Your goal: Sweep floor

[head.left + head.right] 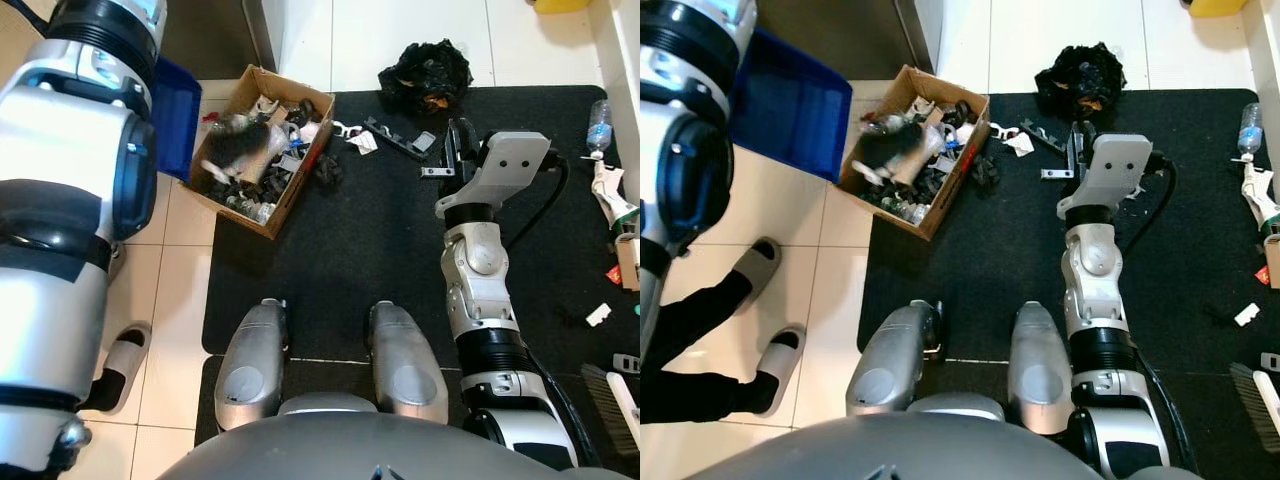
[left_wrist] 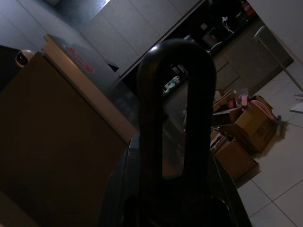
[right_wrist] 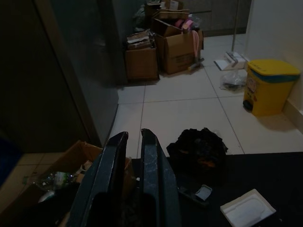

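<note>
On the black mat (image 1: 380, 250) I see my right arm stretched forward, the right gripper (image 3: 129, 142) hovering above the mat's far part, near a small dark strip of debris (image 1: 398, 139) and a crumpled white scrap (image 1: 362, 141). From the right wrist camera its two black fingers (image 3: 154, 175) stand nearly together with just a thin slit between them, nothing held and nothing touched.

No brand or writing is readable to me anywhere; a red patch on the tall dark cabinet (image 2: 75, 51) in the left wrist camera is too dim to read.

At the mat's far left corner an open cardboard box (image 1: 262, 150) stuffed with mixed rubbish overlaps the mat's edge and the pale floor tiles (image 1: 170, 290). A blue dustpan is held just beside it over the tiles. Just past the mat's far edge lies a crumpled black plastic bag (image 1: 425, 72). Along the mat's right edge I make out a clear plastic bottle (image 1: 598, 125), a small white scrap (image 1: 598, 314) and, at the near right corner, a brush head (image 1: 610, 405) with dark bristles lying flat, well apart from the right gripper.

My left arm is raised close to the camera; the left gripper (image 2: 174, 94) holds the blue dustpan by its dark, looped handle. A person's slippered feet (image 1: 765, 310) stand on the tiles off the mat's left edge. A yellow pedal bin (image 3: 270, 85) sits on the tiles beyond.
</note>
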You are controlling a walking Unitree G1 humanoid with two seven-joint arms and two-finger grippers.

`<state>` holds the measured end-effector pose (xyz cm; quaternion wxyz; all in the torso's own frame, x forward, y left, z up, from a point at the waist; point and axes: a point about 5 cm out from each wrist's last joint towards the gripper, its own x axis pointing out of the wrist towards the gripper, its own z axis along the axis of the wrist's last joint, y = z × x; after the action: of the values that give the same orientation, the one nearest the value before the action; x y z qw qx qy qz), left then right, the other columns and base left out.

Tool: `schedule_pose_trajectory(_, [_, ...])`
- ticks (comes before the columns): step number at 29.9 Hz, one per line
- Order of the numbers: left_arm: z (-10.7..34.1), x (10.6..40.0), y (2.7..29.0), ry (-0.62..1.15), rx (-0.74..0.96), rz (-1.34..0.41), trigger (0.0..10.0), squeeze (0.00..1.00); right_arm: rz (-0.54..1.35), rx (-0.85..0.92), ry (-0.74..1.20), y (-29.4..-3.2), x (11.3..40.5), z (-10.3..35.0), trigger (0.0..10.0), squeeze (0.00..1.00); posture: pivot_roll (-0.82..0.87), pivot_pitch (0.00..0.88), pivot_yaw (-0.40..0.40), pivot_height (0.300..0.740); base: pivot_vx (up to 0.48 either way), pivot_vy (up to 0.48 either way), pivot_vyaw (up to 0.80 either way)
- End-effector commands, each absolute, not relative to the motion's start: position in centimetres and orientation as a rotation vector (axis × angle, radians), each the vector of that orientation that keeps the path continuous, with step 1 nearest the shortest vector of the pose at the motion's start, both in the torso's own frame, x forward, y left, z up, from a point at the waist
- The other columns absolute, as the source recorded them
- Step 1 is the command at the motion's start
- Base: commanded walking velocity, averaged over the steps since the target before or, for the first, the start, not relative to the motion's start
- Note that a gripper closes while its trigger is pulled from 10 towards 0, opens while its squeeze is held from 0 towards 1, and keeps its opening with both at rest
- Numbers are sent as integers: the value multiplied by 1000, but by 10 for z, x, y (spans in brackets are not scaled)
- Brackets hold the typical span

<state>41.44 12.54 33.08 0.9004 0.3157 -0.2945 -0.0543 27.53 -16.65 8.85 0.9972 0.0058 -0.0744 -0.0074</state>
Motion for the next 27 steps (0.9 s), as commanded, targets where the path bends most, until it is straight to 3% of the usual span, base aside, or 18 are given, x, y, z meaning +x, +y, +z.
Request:
schedule_pose_trajectory(1, [338, 414, 128, -627, 711, -106, 10000, 0, -15, 17, -138, -165, 274, 87, 10000, 0, -47, 98, 157, 740, 0, 0, 0])
schedule_pose_trajectory(11, [341, 413, 131, -632, 627, -102, 10000, 0, -11, 13, -135, -166, 276, 87, 10000, 0, -46, 84, 147, 740, 0, 0, 0])
schedule_pose_trajectory(14, [347, 414, 146, -609, 355, -51, 10000, 0, -14, 10, -136, -167, 278, 87, 10000, 0, -46, 78, 143, 740, 0, 0, 0])
schedule_pose_trajectory(19, [342, 415, 164, -585, 149, -1, 10000, 0, -15, 9, -131, -169, 279, 87, 10000, 0, -37, 74, 130, 740, 0, 0, 0])
schedule_pose_trajectory(27, [287, 416, 163, -459, 82, -49, 10000, 0, -5, 15, -119, -171, 284, 86, 10000, 0, -16, 58, 96, 740, 0, 0, 0])
